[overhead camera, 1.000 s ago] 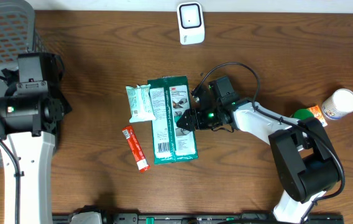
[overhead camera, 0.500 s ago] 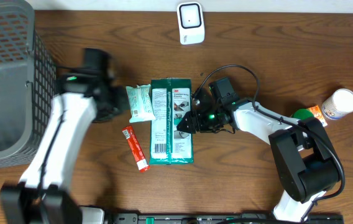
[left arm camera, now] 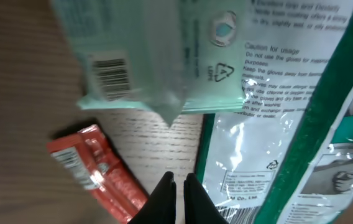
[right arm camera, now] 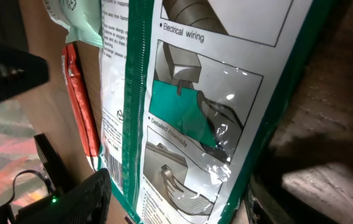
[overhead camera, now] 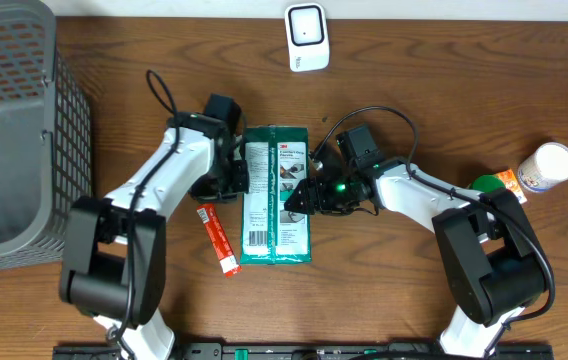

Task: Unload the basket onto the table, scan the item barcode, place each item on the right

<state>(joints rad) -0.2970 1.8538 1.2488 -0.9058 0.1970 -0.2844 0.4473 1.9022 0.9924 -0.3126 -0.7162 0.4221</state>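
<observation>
A green-and-white 3M package (overhead camera: 276, 215) lies lengthwise at the table's middle, its barcode near the bottom end. My right gripper (overhead camera: 299, 196) sits on its right half. In the right wrist view the package (right arm camera: 189, 93) fills the view beyond the two wide-set fingers (right arm camera: 83, 199), not yet gripped. My left gripper (overhead camera: 231, 178) hovers just left of the package, over a pale green packet (left arm camera: 145, 62) that shows a barcode. Its jaws (left arm camera: 179, 180) are shut and hold nothing, above bare wood between a red sachet (left arm camera: 92, 165) and the package (left arm camera: 270, 143). The white scanner (overhead camera: 306, 37) stands at the back edge.
A grey mesh basket (overhead camera: 74, 100) fills the back left corner. The red sachet (overhead camera: 218, 238) lies left of the package's lower end. A white bottle (overhead camera: 546, 167) and a green-orange item (overhead camera: 494, 183) rest at the far right.
The left arm swung from beside the basket to the pale packet next to the package. The green package shifted slightly left and straightened. The right gripper stayed on it.
</observation>
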